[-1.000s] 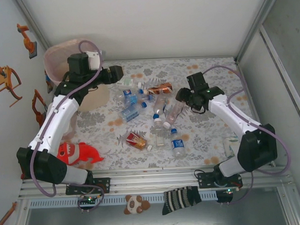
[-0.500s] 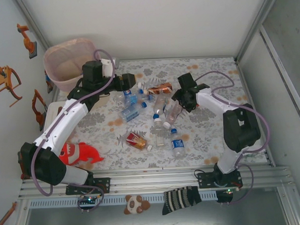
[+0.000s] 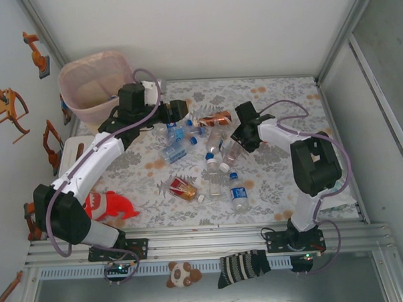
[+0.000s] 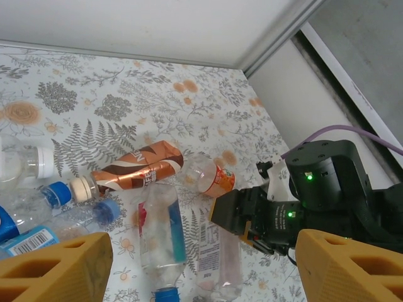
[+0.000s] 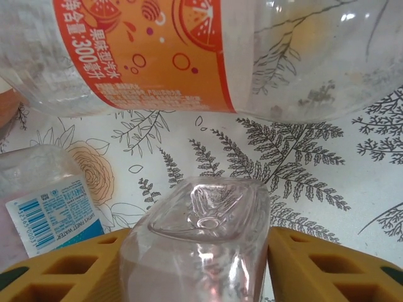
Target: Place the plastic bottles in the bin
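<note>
Bottles all over the place here: the plastic bottles (image 3: 208, 147) are lying jumbled on their sides across the middle of the floral tabletop (image 3: 283, 181), and the bin (image 3: 94, 57) is standing at the far left corner, well apart from the pile. The right gripper (image 5: 195, 277) is grasping 1 clear bottle (image 5: 204, 214). Its fingers (image 5: 69, 270) are pressing against both sides of the body, the moulded base is facing the wrist camera, and an orange-labelled bottle (image 5: 157, 56) is lying just beyond. By the look of it this bottle is empty, so it is going to be very light, but the thin wall is likely to dent under a hard squeeze, and the slick round plastic could squirt out of the pads. A moderate grip across the straight part of the body looks safest, away from the tapering neck. The left gripper (image 4: 201, 251) is released, its 2 fingers spread wide with nothing between them, and it is hovering above a brown-labelled bottle (image 4: 135, 170) and its neighbours. That crumpled one is probably softer and flatter, so taking it across the narrow width should be the better bet.
</note>
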Action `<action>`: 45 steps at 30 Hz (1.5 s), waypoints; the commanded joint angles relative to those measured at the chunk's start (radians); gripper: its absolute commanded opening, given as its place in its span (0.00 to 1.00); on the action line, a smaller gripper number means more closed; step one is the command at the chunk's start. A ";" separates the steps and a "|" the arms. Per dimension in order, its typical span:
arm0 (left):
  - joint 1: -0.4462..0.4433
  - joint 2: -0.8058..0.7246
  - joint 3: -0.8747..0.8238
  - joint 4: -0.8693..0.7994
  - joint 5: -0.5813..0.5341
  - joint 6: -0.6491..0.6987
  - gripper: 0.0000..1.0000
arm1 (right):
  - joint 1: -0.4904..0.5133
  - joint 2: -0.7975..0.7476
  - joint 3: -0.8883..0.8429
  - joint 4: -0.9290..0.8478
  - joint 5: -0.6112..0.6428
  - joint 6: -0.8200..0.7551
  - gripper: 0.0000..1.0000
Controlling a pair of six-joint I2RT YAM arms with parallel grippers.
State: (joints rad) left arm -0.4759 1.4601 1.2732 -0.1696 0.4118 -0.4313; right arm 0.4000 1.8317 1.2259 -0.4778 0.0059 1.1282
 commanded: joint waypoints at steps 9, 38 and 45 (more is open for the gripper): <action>-0.015 0.006 0.014 0.015 0.009 -0.004 0.74 | 0.004 -0.131 -0.014 -0.020 0.101 -0.004 0.39; -0.102 -0.046 0.015 0.311 0.420 0.130 0.73 | 0.006 -0.759 -0.149 0.505 -0.532 -0.769 0.24; -0.170 -0.060 0.049 0.332 0.547 0.191 0.74 | 0.012 -0.820 -0.162 0.749 -0.749 -0.732 0.23</action>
State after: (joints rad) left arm -0.6205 1.4353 1.2793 0.1272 0.8604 -0.3019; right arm 0.4019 1.0355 1.0664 0.0978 -0.6067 0.3992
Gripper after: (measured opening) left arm 0.743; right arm 0.408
